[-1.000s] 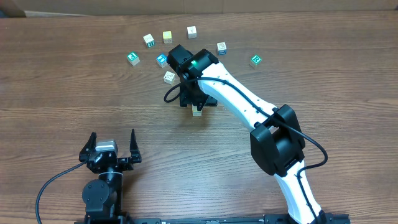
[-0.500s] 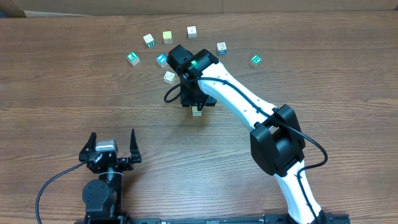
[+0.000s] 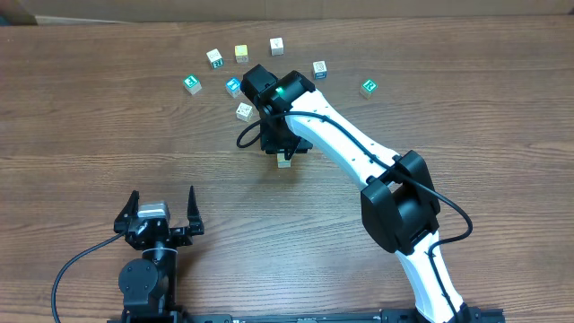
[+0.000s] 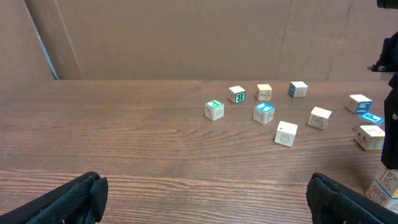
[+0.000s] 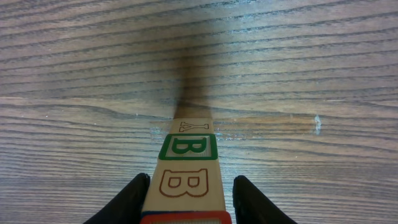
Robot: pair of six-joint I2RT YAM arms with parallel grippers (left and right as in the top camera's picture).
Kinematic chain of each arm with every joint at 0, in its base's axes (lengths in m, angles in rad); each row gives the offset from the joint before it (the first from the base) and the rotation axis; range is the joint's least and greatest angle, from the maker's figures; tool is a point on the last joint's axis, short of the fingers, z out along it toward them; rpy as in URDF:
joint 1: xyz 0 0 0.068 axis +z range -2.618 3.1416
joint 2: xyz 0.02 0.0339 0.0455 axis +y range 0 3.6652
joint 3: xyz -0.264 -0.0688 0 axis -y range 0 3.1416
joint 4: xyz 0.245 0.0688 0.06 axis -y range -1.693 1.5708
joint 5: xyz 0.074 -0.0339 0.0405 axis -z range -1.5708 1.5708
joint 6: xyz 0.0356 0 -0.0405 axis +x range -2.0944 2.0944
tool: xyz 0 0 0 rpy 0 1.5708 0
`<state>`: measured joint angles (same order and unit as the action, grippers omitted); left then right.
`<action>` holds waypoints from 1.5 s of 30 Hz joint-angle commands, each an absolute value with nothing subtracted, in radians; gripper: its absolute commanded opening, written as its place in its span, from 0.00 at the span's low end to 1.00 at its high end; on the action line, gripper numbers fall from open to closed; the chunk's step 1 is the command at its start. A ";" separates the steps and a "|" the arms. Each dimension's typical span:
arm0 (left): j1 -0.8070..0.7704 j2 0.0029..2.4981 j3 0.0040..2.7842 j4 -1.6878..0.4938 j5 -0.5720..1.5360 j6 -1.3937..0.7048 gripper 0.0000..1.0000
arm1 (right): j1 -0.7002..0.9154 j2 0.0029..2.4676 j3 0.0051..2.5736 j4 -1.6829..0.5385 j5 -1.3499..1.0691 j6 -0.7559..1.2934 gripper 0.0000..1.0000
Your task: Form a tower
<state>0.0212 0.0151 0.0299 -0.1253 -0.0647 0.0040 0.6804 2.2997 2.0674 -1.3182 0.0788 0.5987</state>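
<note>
**Operator:** Where is the tower standing, and what are the jaws doing?

**Technician:** The tower is standing on the table, directly under the right gripper. Its jaws are sitting close against either side of the tower's top. The wrist view is not showing whether they are pinching it or merely flanking it. The left gripper is resting well apart from the tower with its jaws spread wide, holding nothing.

**Operator:** What is lying around the tower?

**Technician:** Loose cubes are lying in an arc beyond the tower, and none is touching it.

**Operator:** What could go wrong from here?

**Technician:** Three faults seem likely.
- **Uneven contact:** if one finger is meeting the stack first, it could push the top cubes sideways and shear the column.
- **Twist:** a wrist that is rotating while the jaws are pressing could skew the upper cubes off the lower ones.
- **Release:** if the fingers are dragging as they part or rise, a narrow stack like this could tip, because the base is only one cube wide.
</note>
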 commanded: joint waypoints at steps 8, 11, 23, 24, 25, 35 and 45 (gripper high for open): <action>0.018 0.006 0.036 -0.138 -0.078 0.023 1.00 | 0.672 2.300 2.062 -1.314 0.088 0.598 0.35; 0.018 0.006 0.036 -0.138 -0.078 0.023 0.99 | 0.672 2.300 2.062 -1.314 0.088 0.598 0.31; 0.018 0.006 0.036 -0.138 -0.078 0.023 1.00 | 0.672 2.300 2.062 -1.314 0.088 0.598 0.37; 0.018 0.006 0.036 -0.138 -0.078 0.023 0.99 | 0.672 2.300 2.062 -1.314 0.088 0.598 0.40; 0.018 0.006 0.036 -0.138 -0.078 0.022 1.00 | 0.672 2.300 2.062 -1.314 0.088 0.598 0.42; 0.018 0.006 0.036 -0.138 -0.078 0.023 0.99 | 0.672 2.300 2.062 -1.312 0.088 0.598 0.42; 0.018 0.006 0.036 -0.138 -0.078 0.023 1.00 | 0.672 2.300 2.062 -1.310 0.088 0.598 0.34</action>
